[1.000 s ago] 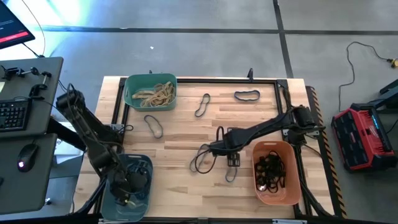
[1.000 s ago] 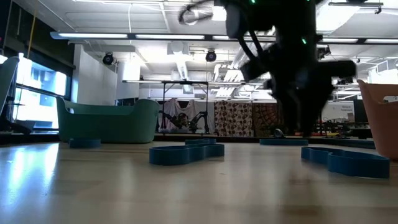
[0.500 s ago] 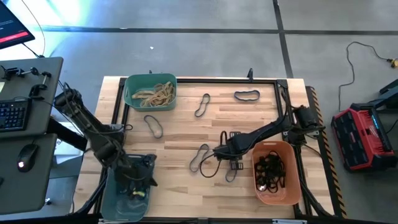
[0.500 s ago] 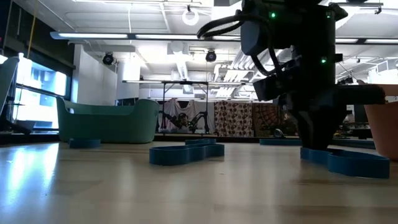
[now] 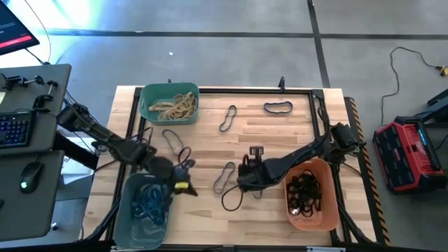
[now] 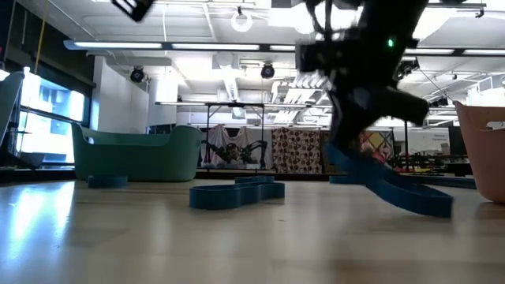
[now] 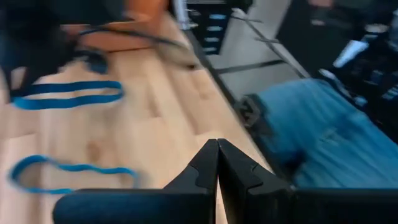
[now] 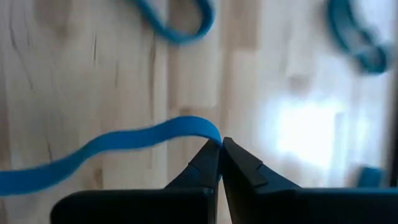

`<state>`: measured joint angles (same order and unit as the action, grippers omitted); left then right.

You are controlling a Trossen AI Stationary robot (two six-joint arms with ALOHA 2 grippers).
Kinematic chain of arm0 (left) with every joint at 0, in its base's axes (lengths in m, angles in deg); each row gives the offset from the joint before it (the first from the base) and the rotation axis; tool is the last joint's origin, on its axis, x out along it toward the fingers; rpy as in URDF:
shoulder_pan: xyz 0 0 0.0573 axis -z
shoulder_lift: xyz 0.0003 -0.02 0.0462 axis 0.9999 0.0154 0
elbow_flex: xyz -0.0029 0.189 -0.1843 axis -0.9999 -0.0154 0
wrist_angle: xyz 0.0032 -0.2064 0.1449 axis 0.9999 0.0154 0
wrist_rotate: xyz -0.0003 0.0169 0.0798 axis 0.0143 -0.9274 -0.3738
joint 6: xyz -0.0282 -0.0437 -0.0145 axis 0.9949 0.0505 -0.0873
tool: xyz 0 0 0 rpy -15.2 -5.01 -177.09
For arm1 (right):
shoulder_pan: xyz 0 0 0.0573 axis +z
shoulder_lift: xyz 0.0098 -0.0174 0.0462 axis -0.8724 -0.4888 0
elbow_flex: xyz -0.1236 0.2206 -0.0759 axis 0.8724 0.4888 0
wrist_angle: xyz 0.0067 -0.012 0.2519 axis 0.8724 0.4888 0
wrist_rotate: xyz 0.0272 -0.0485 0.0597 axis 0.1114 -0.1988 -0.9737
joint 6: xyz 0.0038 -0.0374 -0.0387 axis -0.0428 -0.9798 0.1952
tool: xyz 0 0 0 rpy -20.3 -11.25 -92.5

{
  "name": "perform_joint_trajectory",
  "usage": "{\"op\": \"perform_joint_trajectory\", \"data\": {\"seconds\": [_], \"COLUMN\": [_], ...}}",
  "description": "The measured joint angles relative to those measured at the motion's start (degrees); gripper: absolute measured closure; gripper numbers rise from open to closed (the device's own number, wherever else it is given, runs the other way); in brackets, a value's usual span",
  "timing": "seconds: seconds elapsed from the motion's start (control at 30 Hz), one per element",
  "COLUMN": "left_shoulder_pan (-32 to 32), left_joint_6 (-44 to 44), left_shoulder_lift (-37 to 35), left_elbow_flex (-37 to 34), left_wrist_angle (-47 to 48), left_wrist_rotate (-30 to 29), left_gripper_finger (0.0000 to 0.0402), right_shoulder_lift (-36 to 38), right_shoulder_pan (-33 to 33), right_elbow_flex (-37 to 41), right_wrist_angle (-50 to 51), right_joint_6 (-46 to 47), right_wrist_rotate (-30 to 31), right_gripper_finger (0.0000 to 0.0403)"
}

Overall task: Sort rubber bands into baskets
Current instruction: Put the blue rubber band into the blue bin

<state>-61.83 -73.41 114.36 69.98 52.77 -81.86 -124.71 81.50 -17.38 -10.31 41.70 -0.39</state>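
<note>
I am seeing my right gripper (image 8: 219,144) pinching a long blue rubber band (image 8: 118,144) at its tip, fingers (image 8: 202,167) pressed together low in the frame. The band is trailing off to the lower left over the pale wooden tabletop (image 8: 81,74). Two more blue rubber loops (image 8: 177,25) are lying along the upper edge.

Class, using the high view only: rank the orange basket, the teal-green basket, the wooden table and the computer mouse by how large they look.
1. Wooden table, by far the largest.
2. Orange basket.
3. Teal-green basket.
4. Computer mouse, smallest.
</note>
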Motion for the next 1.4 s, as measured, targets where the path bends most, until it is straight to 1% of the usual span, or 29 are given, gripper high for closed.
{"op": "perform_joint_trajectory", "data": {"seconds": [0.17, 0.37, 0.47, 0.6, 0.8, 0.9, 1.03, 1.13, 1.27, 1.4], "left_shoulder_pan": [-5.0, -8.1, -8.7, -9.2, -9.8, -9.8, -9.9, -10.3, -11.8, -13.1], "left_joint_6": [-1.7, -2.7, -3.9, -4.1, -4.0, -4.0, -3.7, -2.3, -1.1, 0.1], "left_shoulder_lift": [0.0, 1.2, 2.7, 6.0, 9.2, 9.9, 10.6, 11.3, 12.6, 14.6], "left_elbow_flex": [-1.6, -2.1, -2.1, -2.1, -2.1, -2.1, -2.0, -2.1, -2.0, -2.0], "left_wrist_angle": [-3.5, -6.8, -7.8, -11.8, -17.8, -20.5, -21.5, -22.4, -25.6, -28.4], "left_wrist_rotate": [0.0, -0.3, -0.8, -3.8, -8.8, -8.9, -8.6, -8.2, -8.0, -5.1], "left_gripper_finger": [0.0401, 0.0400, 0.0390, 0.0362, 0.0304, 0.0275, 0.0243, 0.0228, 0.0221, 0.0220], "right_shoulder_lift": [0.0, 0.1, 0.1, 0.1, 0.2, 0.2, 0.2, 0.2, 0.2, 0.2], "right_shoulder_pan": [3.3, 6.3, 7.2, 7.9, 8.2, 8.2, 8.2, 8.2, 8.2, 8.2], "right_elbow_flex": [-4.6, -10.7, -13.7, -17.1, -19.4, -19.4, -19.4, -19.4, -19.4, -19.4], "right_wrist_angle": [0.5, 0.3, -0.4, -2.6, -6.9, -8.3, -8.9, -9.7, -11.4, -12.3], "right_joint_6": [-0.3, -2.8, -4.9, -8.0, -12.3, -13.4, -13.5, -13.5, -15.7, -16.5], "right_wrist_rotate": [7.6, 16.2, 19.0, 21.7, 22.1, 22.3, 23.5, 24.4, 24.5, 24.5], "right_gripper_finger": [0.0400, 0.0402, 0.0402, 0.0402, 0.0402, 0.0403, 0.0403, 0.0403, 0.0403, 0.0403]}}
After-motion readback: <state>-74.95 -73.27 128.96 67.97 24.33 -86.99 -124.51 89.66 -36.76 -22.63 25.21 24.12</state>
